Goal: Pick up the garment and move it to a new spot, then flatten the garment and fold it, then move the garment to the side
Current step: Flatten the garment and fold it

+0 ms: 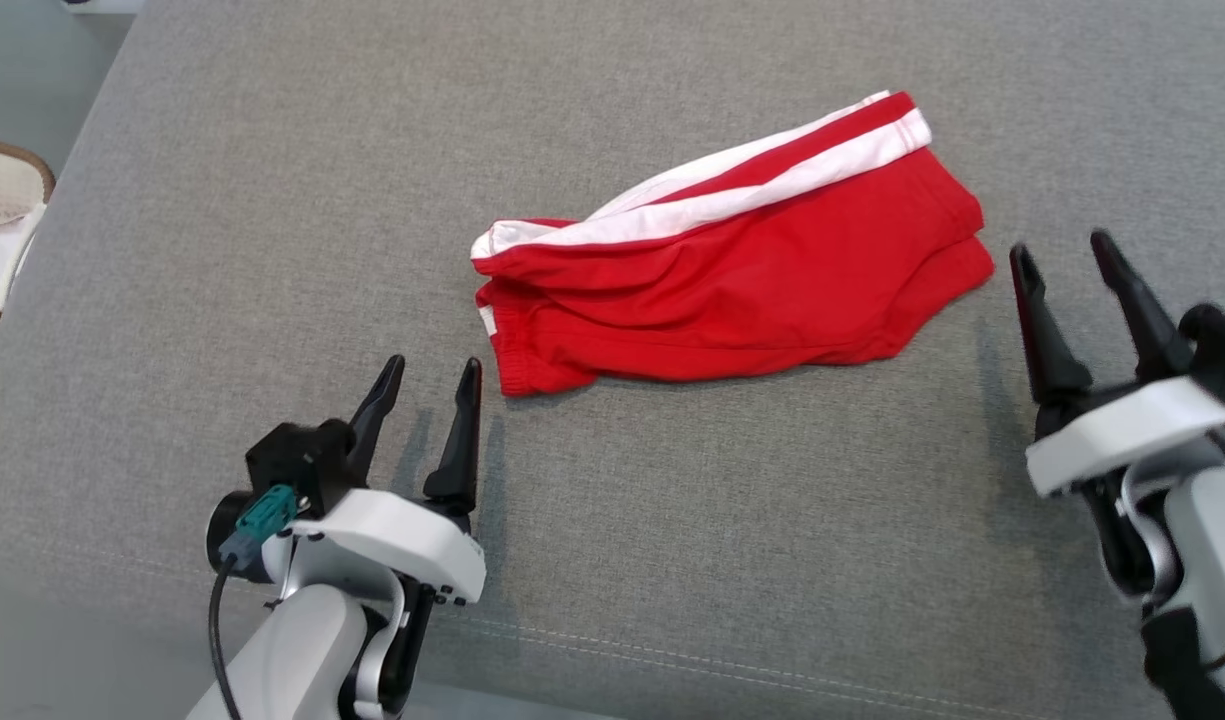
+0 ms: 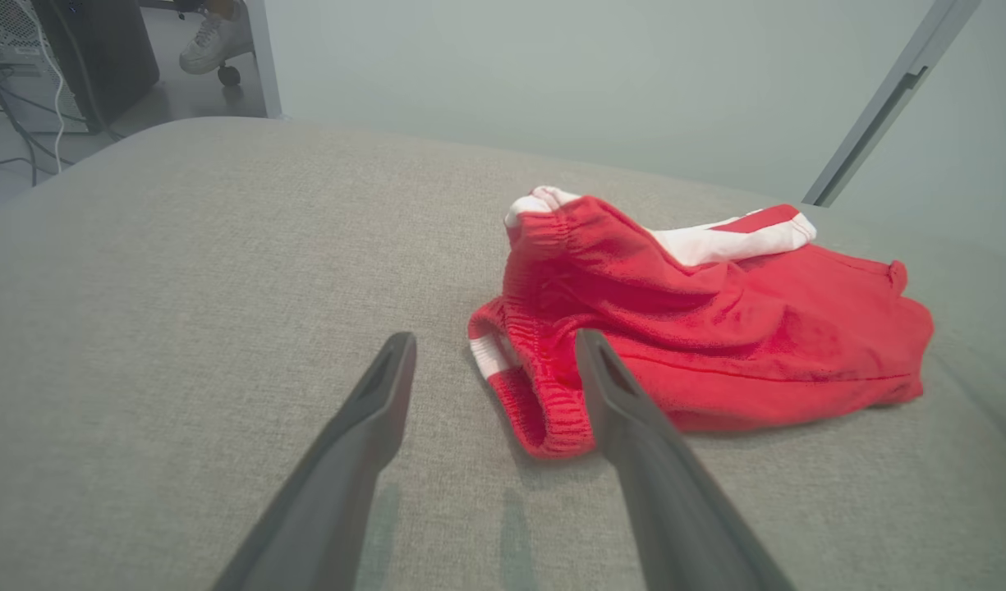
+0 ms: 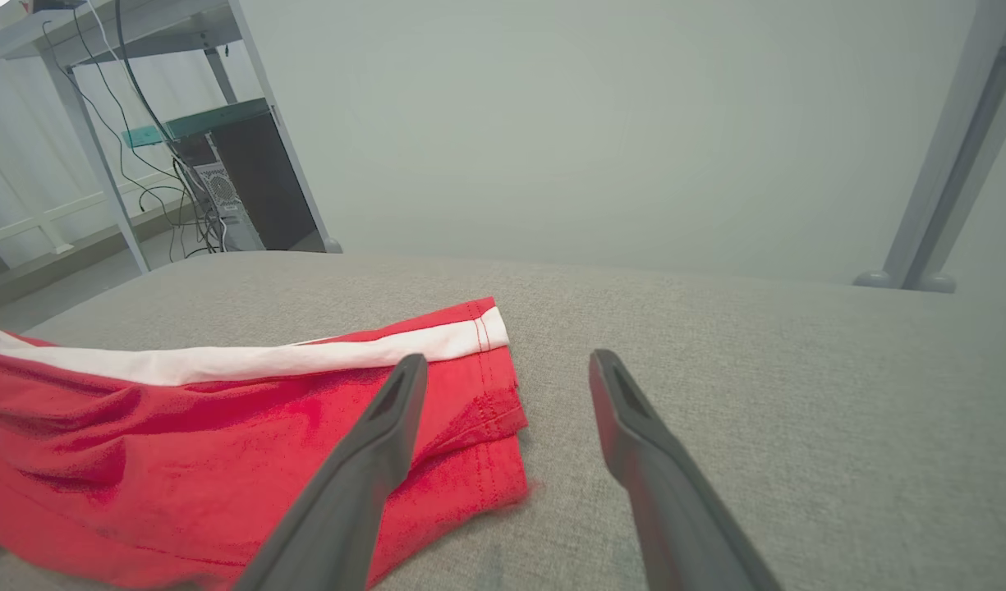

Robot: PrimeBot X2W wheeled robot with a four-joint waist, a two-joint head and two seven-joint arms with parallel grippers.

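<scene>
Well, the garment (image 1: pixel 742 290), a pair of red shorts with a white side stripe (image 1: pixel 762 190), lies a little right of centre on the grey upholstered surface (image 1: pixel 272 250). It is doubled over, so one leg sits on top of the other. At the right end the leg hems (image 1: pixel 957 240) line up fairly neatly. At the left end the waistband (image 2: pixel 544 410) is bunched and puckered, and in the left wrist view it stands up a little off the fabric below.

We judge the fold to be done, if roughly, so the step in hand looks like the last one: moving the garment to the side.

Out from the cloth, the left end effector (image 1: pixel 434 365) hangs near the waistband corner without touching it. Its fingers are spread and pointed that way, with nothing between them. The right end effector (image 1: pixel 1060 245) sits just beside the hem end, off to its right. It is released too, fingers parted and clear of the cloth.

What we want next is a pinch at each end that catches both layers at once, otherwise the fold opens as soon as we lift. Then we need a low, even carry with the two arms moving together, because this soft knit will likely sag between the grips. We see plenty of bare grey surface on the left, before the woven basket (image 1: pixel 7 190) at the far edge.
</scene>
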